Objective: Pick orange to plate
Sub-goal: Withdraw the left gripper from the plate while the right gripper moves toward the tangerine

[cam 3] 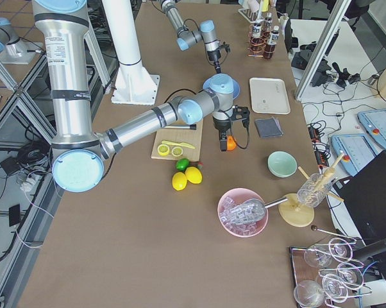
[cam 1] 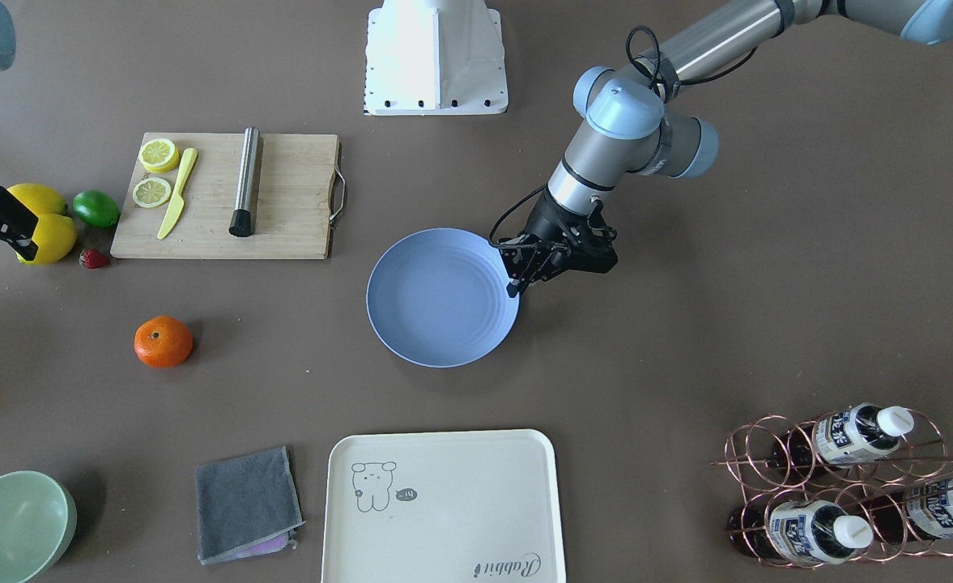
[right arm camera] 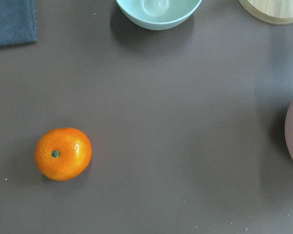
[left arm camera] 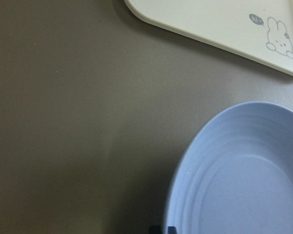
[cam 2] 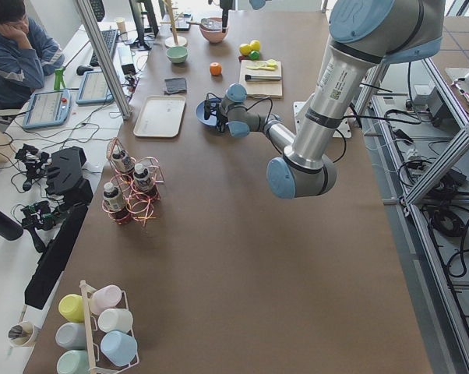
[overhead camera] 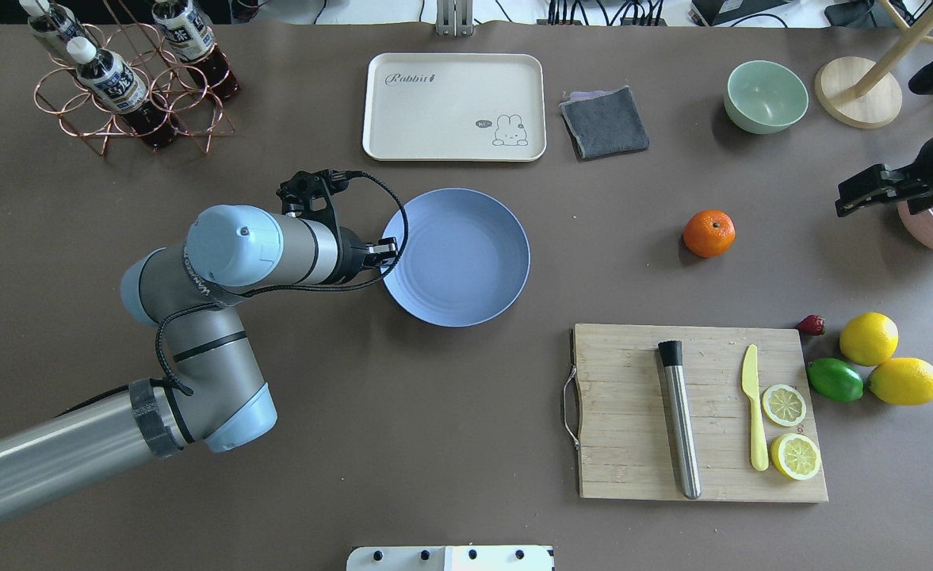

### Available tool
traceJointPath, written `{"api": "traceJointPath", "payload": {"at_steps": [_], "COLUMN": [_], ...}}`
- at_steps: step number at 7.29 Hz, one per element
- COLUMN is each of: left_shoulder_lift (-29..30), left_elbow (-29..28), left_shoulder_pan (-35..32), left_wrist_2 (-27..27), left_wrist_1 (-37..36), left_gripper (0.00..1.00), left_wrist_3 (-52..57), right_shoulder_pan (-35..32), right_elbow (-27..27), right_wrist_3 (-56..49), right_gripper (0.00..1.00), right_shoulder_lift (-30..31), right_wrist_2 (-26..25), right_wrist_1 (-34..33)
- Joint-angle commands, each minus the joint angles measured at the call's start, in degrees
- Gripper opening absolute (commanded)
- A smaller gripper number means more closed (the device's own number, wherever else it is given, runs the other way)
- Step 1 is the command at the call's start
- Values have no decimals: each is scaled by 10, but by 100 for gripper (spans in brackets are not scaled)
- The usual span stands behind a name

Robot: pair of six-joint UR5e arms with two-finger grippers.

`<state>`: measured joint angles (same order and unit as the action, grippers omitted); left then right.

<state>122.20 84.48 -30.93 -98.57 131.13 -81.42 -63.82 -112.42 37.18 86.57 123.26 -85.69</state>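
The orange [cam 1: 163, 341] lies ungrasped, well apart from the plate [cam 1: 436, 300]. Farther out hovers the right gripper [overhead camera: 846, 202], wide open; the left gripper [cam 1: 515, 283], narrow, grips the plate's rim. Plate-placing phase, likely: the right gripper must still lower onto the orange.

Silver-grey tubular arms [overhead camera: 38, 460] with pale-blue joint caps [overhead camera: 232, 238], looping black cables [overhead camera: 158, 345] and a white bolted pedestal [cam 1: 436, 57].
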Motion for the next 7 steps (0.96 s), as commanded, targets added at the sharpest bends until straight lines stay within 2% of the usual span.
{"api": "traceJointPath", "payload": {"at_steps": [1,2,3,5,6,7], "left_shoulder_lift": [-3,-19,-65,-195,-265,-326], "left_elbow": [9,33,81,158,167,153], "left_shoulder_pan": [13,-1,-21,-154,-235,-330], "left_wrist_2": [2,-1,-20,-170,-228,-291], "left_wrist_1": [-1,-3,-7,-9,-9,-13], "left_gripper": [98,98,98,98,98,98], "left_wrist_3": [20,22,42,143,257,421], "right_shoulder_pan": [2,8,11,31,35,36], "right_elbow": [1,4,9,34,38,38], "right_wrist_3": [0,1,3,2,3,4], "right_gripper": [100,100,100,100,100,100], "right_shoulder_lift": [-2,-5,-20,-66,-69,-69], "right_wrist_2": [0,0,0,-1,-1,-2], "right_wrist_1": [0,1,0,0,0,0]}}
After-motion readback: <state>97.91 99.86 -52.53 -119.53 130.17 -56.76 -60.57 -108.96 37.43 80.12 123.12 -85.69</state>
